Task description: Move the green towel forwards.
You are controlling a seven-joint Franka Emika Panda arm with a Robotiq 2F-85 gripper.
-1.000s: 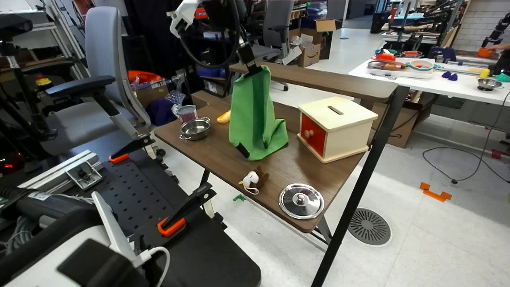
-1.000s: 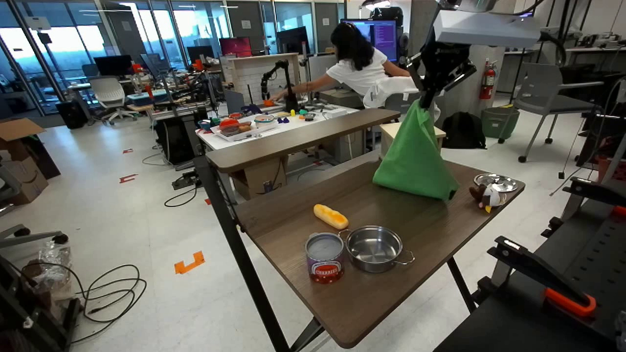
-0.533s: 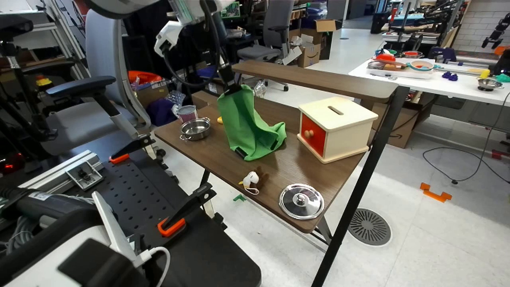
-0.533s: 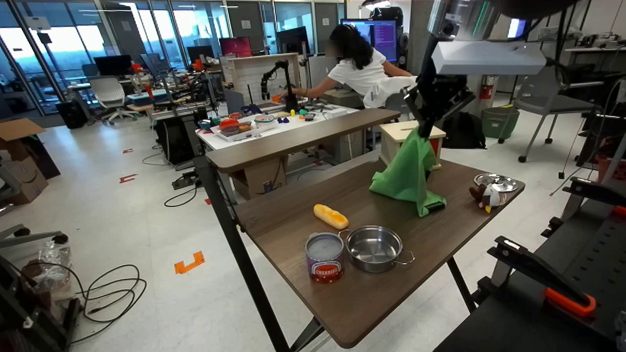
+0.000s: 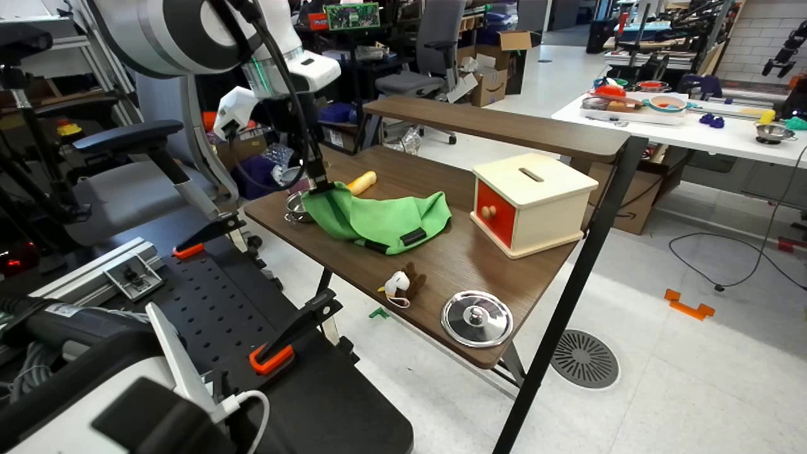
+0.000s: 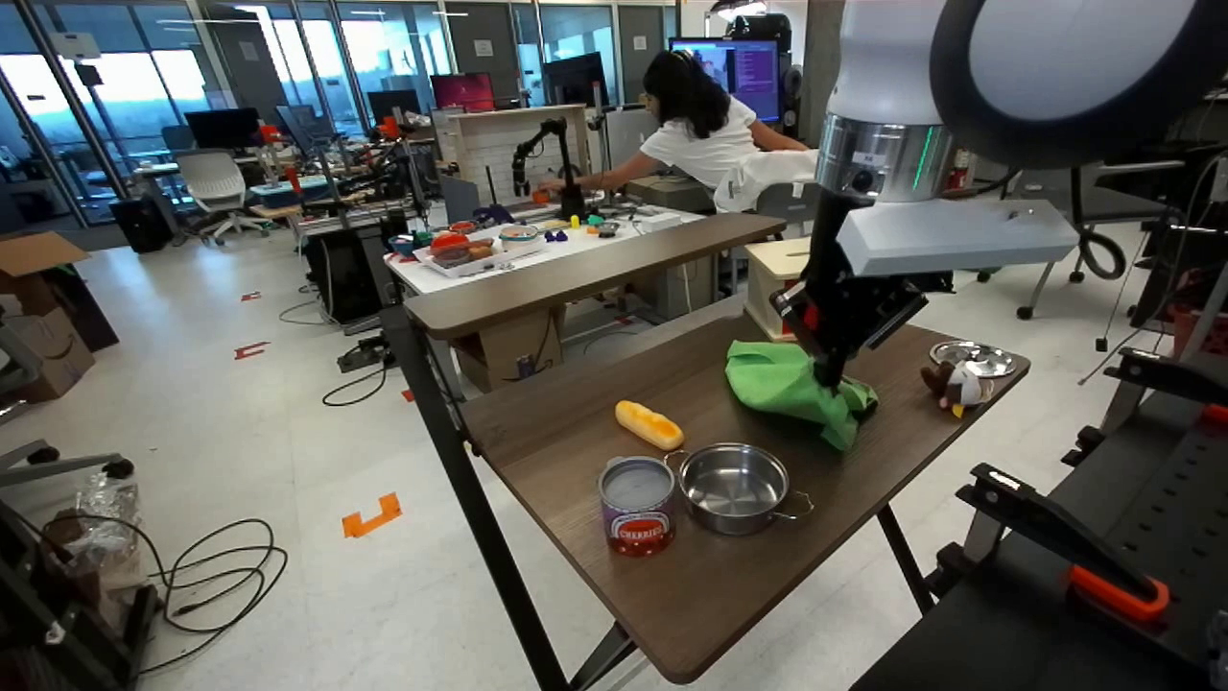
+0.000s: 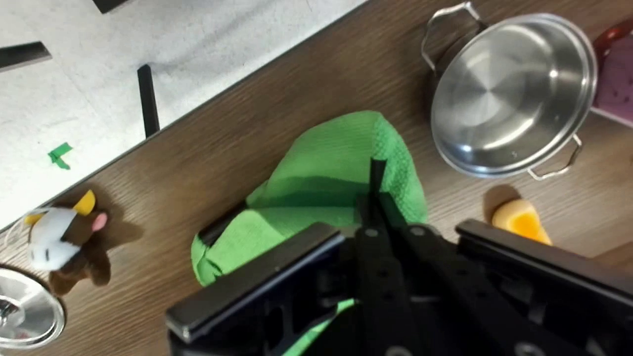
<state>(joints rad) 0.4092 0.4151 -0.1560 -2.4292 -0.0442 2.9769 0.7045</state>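
Low over the desk [image 6: 729, 595], your claw [image 5: 322, 188] is sitting much nearer the surface than a second ago, and it is clamping one end of the green towel [image 5: 391, 217]. The green towel is no longer hanging like a tent: it is lying slumped and creased on the desk, and from the claw in the wrist view it is trailing toward eight o'clock. For the task, you are probably finishing the set-down, with letting go still remaining; which way counts as forwards, the views are not telling.

Around the claw in the wrist view, the steel pot [image 7: 512, 94] is waiting near at two o'clock, a strip of bare desk showing between it and the green towel, and the yellow loaf [image 7: 521, 220] is lying at three. The desk's edge is running past at eleven, bare desk lying between. The plush toy [image 7: 74, 242] is sitting well apart, at about nine. In an exterior view, the drawer box [image 5: 533, 195] is standing at three from the green towel, and open room is showing toward four.
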